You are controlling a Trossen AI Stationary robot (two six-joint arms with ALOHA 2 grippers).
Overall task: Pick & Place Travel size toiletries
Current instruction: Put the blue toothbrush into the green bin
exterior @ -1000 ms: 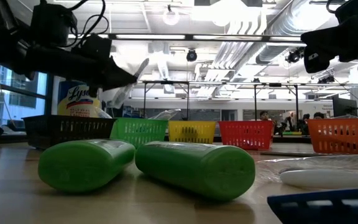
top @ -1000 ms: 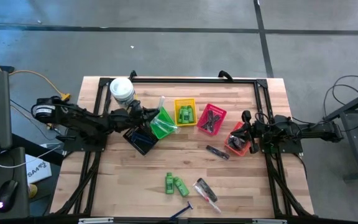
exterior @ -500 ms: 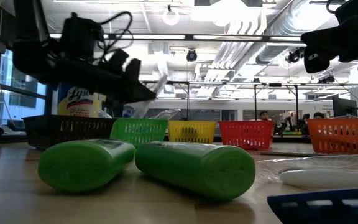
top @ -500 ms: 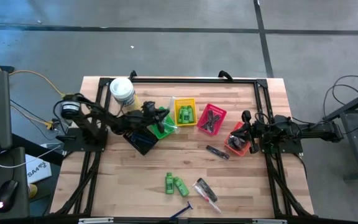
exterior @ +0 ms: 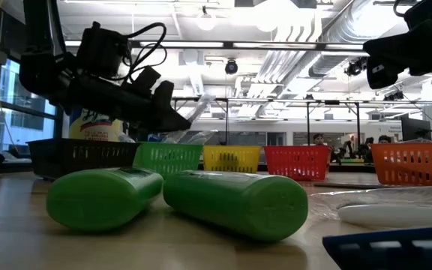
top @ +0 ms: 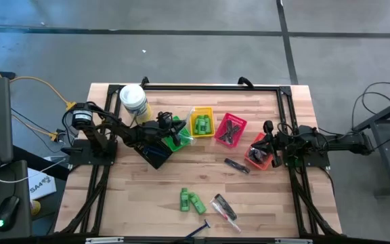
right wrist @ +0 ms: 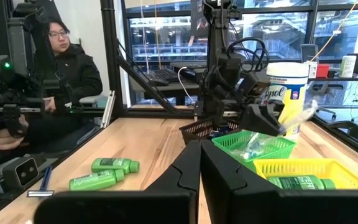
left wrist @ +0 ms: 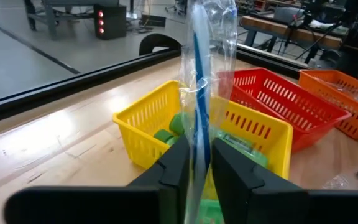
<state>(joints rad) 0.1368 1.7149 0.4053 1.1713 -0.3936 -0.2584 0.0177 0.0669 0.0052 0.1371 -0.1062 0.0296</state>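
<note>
Over green basket (top: 175,137): left gripper (top: 170,128) angled down.

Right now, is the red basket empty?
No, in the high view the red basket holds black combs lying crossed inside it.

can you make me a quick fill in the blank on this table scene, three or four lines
1. The left tool pinches a clear wrapped toothbrush with a ____ handle.
2. That tool hangs over the ____ basket.
3. The yellow basket holds small ____ bottles.
4. The right tool waits by the ____ basket.

Missing words: blue; green; green; orange
</note>
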